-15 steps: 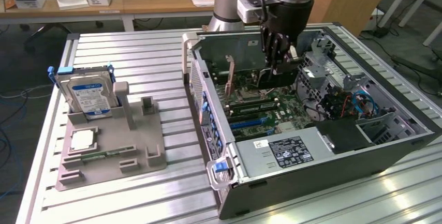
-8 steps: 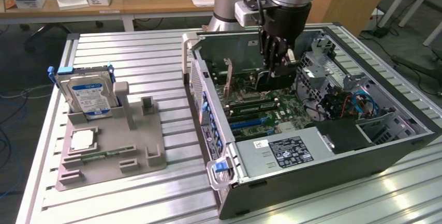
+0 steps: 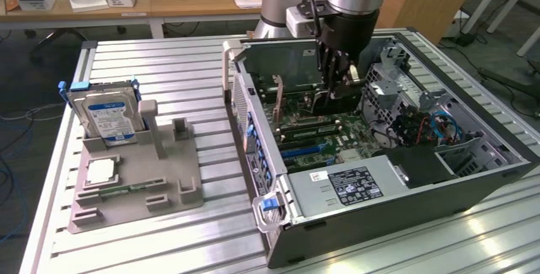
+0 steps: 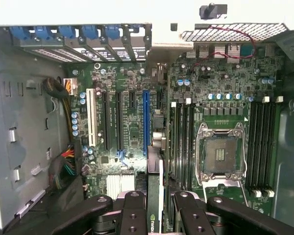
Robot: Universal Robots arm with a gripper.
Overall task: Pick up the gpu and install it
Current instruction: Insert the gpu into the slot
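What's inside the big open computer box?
Inside the computer case lies a green circuit board with long slots, an empty chip socket and wires. The gripper holds the graphics card over it. The board beneath the card and fingers is hidden.

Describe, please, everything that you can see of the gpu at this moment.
The gpu is a thin, dark circuit card, seen edge-on in the wrist view, with a green logo near its held end. The end effector grips it between its fingers inside the open computer case, above the motherboard, close to the long blue slot. Whether it touches that slot, I cannot tell.
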